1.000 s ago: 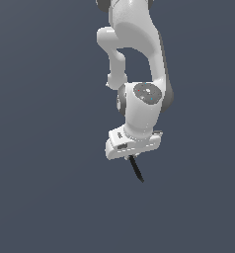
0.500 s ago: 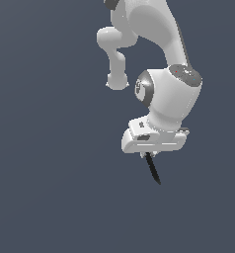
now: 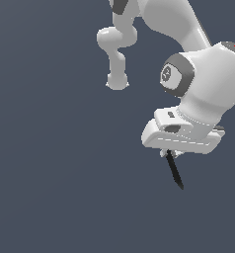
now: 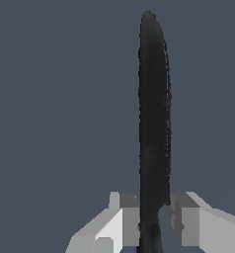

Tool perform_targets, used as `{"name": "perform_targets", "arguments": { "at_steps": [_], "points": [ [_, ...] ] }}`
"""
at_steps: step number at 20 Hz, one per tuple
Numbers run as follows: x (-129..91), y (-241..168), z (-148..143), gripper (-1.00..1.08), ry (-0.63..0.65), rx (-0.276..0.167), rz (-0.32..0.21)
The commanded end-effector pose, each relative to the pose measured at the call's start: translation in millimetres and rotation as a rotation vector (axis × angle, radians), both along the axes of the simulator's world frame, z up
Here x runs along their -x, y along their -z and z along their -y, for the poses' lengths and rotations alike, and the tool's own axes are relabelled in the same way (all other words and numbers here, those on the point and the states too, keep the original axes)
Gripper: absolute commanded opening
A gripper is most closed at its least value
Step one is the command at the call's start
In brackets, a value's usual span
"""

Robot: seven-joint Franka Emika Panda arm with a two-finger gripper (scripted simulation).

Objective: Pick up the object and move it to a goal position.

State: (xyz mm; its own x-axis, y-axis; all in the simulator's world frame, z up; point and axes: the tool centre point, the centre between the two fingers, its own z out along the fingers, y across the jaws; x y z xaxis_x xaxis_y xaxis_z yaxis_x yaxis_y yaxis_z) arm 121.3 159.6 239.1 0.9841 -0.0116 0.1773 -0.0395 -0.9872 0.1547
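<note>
In the wrist view, nearest the camera, the two pale grey fingers (image 4: 124,217) stand on either side of the knife (image 4: 153,123) and pinch it low on its length, each one pressed against a flank of the blade. A faint trace of red shows at the very base of the knife, between the fingers; the handle itself is otherwise hidden. From the grip the black blade runs straight away from the camera, long and narrow, widening slightly in the middle and ending in a rounded point. Behind it there is only a flat, even dark blue-grey ground.

In the exterior view the gripper (image 3: 170,153) sits towards the exterior view's right, below the middle of the picture, hanging under a wide white hand block. The knife (image 3: 175,172) juts out beneath it, tip downward and tilted a little toward the exterior view's right. Only the black blade shows here; the fingers are mostly tucked under the hand block and look small. The knife touches nothing but the fingers, with the plain dark background all round its tip.

Above the hand, the white arm (image 3: 208,84) bulges into a large rounded wrist with a grey circular joint cap facing the camera. Farther back and higher, the arm's other links curve up and out of the picture's top edge, with one short link ending in a rounded knob toward the exterior view's left of the wrist.
</note>
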Motion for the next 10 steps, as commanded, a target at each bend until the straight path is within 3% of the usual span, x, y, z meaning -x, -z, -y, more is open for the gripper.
{"name": "perform_targets", "arguments": {
  "at_steps": [1,10],
  "points": [
    [-5.9,-10.9,-10.1,-1.00,0.035,0.006,0.010],
    [-23.1,-37.9,-35.6,-1.00,0.117,0.019,0.035]
  ]
}}
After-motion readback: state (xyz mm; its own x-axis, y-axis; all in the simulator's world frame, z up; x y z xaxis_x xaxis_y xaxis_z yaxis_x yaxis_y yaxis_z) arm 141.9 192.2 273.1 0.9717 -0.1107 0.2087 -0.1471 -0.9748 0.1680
